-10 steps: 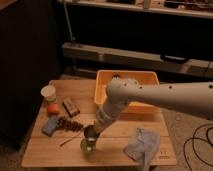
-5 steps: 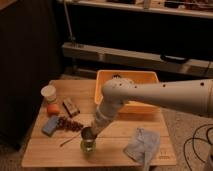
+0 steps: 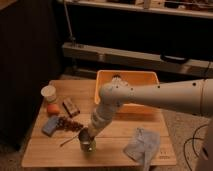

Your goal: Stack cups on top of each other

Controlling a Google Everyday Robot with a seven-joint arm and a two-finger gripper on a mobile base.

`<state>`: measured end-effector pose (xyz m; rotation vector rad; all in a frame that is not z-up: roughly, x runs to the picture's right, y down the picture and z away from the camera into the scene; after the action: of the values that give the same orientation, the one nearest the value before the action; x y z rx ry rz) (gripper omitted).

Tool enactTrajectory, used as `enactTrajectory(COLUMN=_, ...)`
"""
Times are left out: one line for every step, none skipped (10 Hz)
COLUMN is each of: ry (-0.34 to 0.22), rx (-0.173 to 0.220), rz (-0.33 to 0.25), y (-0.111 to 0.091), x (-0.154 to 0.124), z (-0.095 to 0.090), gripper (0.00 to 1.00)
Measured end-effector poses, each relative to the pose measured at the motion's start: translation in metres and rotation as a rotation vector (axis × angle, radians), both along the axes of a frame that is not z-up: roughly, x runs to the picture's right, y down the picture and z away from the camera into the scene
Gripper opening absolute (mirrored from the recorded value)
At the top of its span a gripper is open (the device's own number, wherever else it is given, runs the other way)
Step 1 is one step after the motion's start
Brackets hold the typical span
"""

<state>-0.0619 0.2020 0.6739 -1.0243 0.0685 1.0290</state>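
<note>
A shiny steel cup (image 3: 87,144) with a greenish glint inside is held up off the wooden table (image 3: 107,150), over a green thing near its front edge. My gripper (image 3: 87,135) is right at this cup's rim, coming down from the white forearm, and it is shut. It grips the cup. A white cup (image 3: 48,92) stands upright at the table's far left corner, well apart from the gripper.
A yellow-orange bin (image 3: 127,82) sits at the back of the table behind my arm. An orange fruit (image 3: 52,109), a brown bar (image 3: 71,106), a blue packet (image 3: 50,125) and reddish snacks (image 3: 68,124) lie left. A crumpled grey cloth (image 3: 142,145) lies front right.
The arm's elbow has shifted slightly to the left. The gripper and the steel cup stay in nearly the same spot.
</note>
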Motion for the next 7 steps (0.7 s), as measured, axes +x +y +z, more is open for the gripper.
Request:
enactTrajectory(ry=0.002, rx=0.002, rz=0.005, y=0.000, x=0.000, z=0.001, gripper=0.00)
enactTrajectory(ry=0.007, rx=0.001, rz=0.008, y=0.001, x=0.002, z=0.003, gripper=0.00)
enactTrajectory(ry=0.015, rx=-0.001, rz=0.012, y=0.002, x=0.005, z=0.005, gripper=0.00)
enactTrajectory(ry=0.019, rx=-0.002, rz=0.015, y=0.003, x=0.007, z=0.006, gripper=0.00)
enactTrajectory(ry=0.023, rx=-0.002, rz=0.015, y=0.003, x=0.008, z=0.007, gripper=0.00)
enactTrajectory(ry=0.027, rx=-0.002, rz=0.016, y=0.003, x=0.010, z=0.008, gripper=0.00)
enactTrajectory(ry=0.031, rx=-0.004, rz=0.016, y=0.004, x=0.012, z=0.010, gripper=0.00)
